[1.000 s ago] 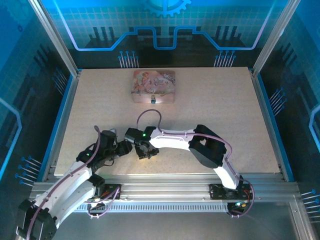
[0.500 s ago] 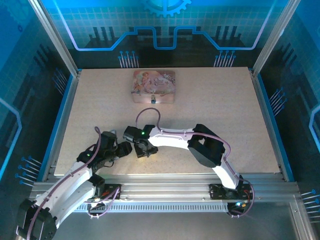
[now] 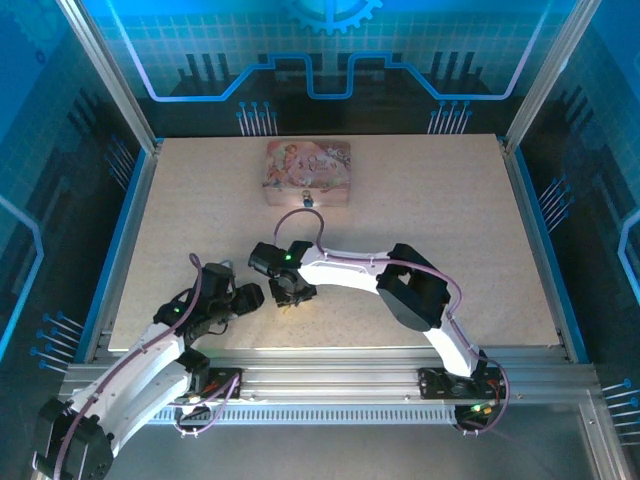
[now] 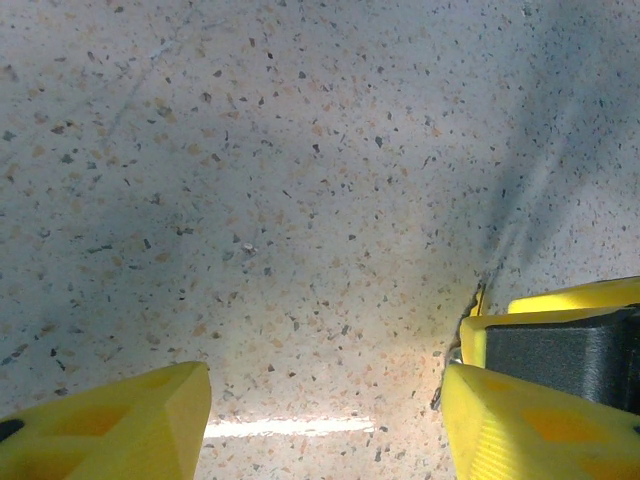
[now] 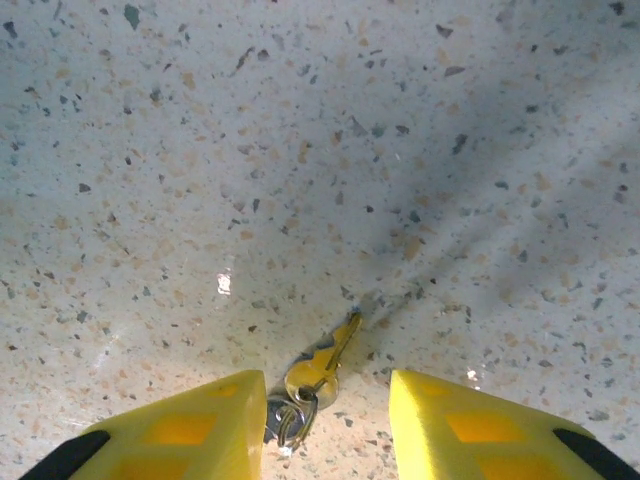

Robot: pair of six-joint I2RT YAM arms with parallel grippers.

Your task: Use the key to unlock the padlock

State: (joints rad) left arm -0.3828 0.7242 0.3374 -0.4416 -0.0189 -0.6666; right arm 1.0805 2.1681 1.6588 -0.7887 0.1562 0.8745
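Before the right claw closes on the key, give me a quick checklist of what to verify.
1. Key lies flat on the table, between the right claw's fingers: ok.
2. Right claw has its jaws apart around the key: ok.
3. Key clamped: not ok, not yet pinched.
4. Left claw is open with nothing between its fingers: ok.
5. Padlock sits at the front of the pink tin, away from both claws: ok.
6. Padlock locked: cannot tell.
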